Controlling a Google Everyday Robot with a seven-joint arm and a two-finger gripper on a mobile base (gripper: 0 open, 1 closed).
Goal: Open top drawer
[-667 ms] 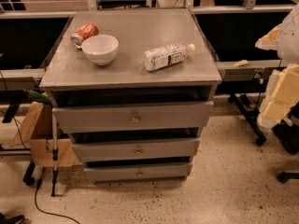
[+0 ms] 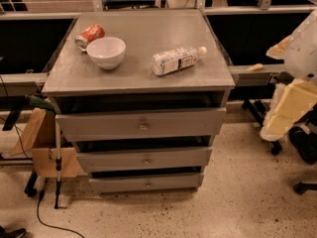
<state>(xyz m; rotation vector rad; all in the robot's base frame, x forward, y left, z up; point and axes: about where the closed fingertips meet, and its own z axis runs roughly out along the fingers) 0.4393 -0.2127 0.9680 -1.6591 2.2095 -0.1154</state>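
Observation:
The top drawer is the widest grey front of the cabinet, with a small metal knob at its centre. It stands a little way out, with a dark gap above it under the cabinet top. My gripper is the pale yellow and white shape at the right edge. It is well to the right of the cabinet, about level with the top drawer, and touches nothing.
On the cabinet top lie a white bowl, a tipped orange can and a plastic bottle on its side. Two narrower drawers sit below. A cardboard box and a pole stand at the left, chair bases at the right.
The arm at the right edge sits slightly lower. The drawers and the things on the cabinet have not moved.

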